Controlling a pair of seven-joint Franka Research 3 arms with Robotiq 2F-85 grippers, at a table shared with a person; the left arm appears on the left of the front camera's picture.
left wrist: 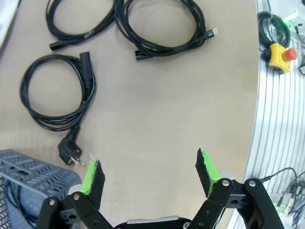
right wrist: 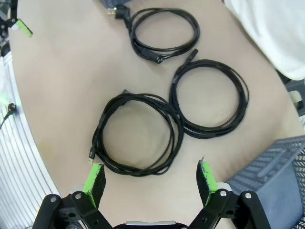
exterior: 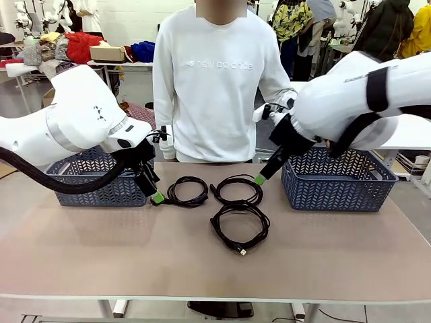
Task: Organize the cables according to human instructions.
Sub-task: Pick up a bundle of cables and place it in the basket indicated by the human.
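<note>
Three cable coils loose on table (right wrist: 57, 86). In right wrist frame: upper coil (right wrist: 194, 31) top centre, middle coil (right wrist: 240, 102) right of centre, lower coil (right wrist: 138, 171) centre. Left basket (exterior: 94, 192) and right basket (exterior: 330, 195) flank them; contents unclear. Left fingers (left wrist: 93, 175) wide, empty. Right fingers (right wrist: 206, 176) wide, empty. You likely have most sorting left.

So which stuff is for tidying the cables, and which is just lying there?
For the job:
left cable coil, middle cable coil, near cable coil; open left gripper, open right gripper; probably also left basket and right basket.

Just lying about:
yellow box with a red button at the table's edge; clothes on the far tables.
</note>
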